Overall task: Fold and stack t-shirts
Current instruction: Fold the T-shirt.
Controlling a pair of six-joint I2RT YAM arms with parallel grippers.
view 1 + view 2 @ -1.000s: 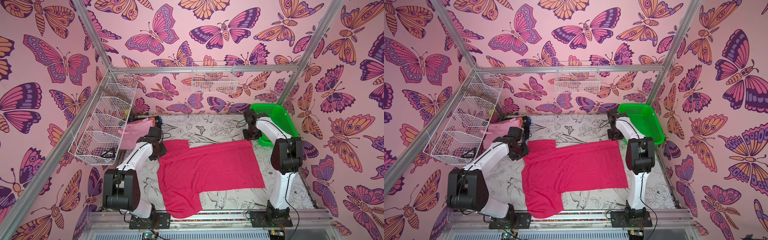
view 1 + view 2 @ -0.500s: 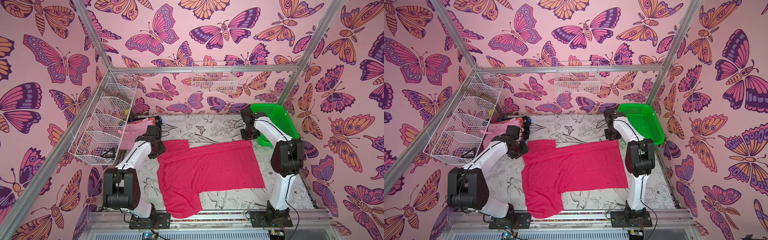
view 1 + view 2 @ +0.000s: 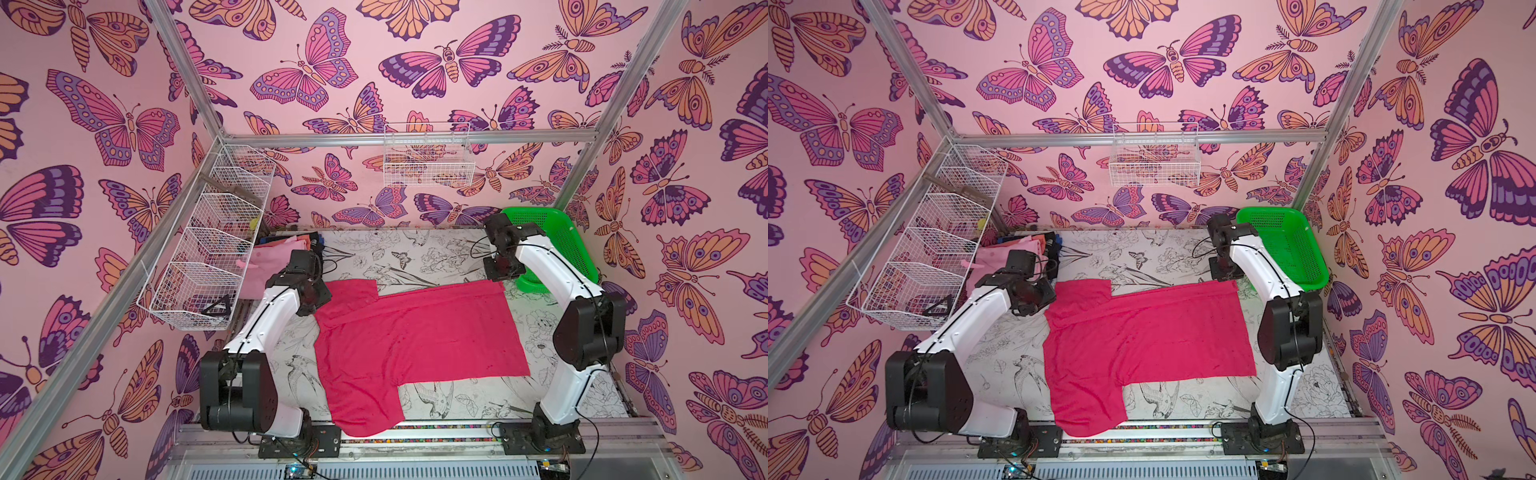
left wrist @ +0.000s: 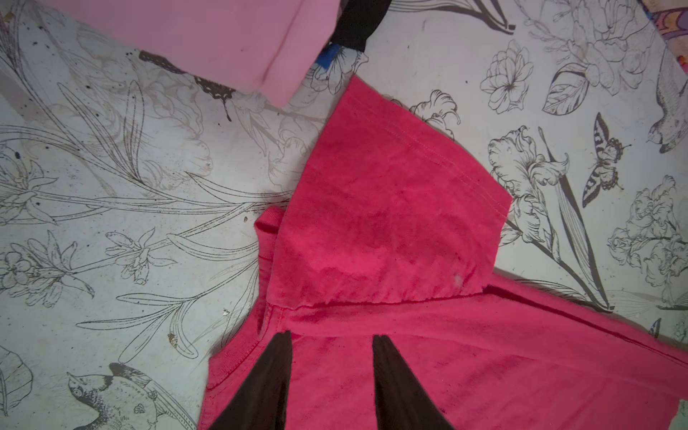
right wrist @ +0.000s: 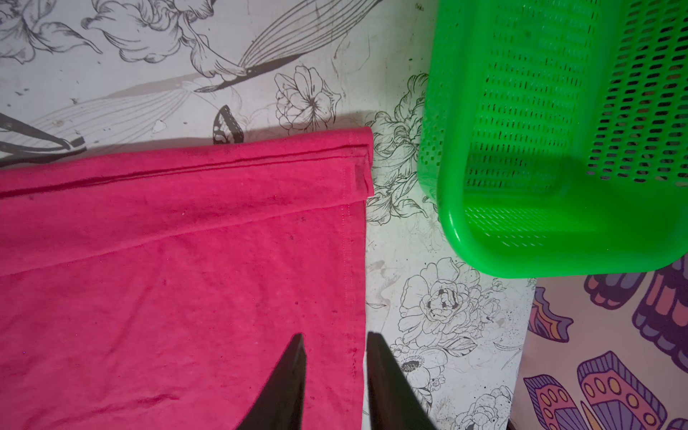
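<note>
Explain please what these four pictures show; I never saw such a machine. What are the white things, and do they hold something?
The white things are two robot arms, the left arm and the right arm, mounted at a flower-printed table. Two pictures look down on the whole scene; the other two come from a camera on each wrist. A crimson t-shirt lies spread on the table; a light pink shirt sits beside the left arm, a green basket beside the right. The left gripper and the right gripper are open over the crimson t-shirt's edges, holding nothing.
</note>
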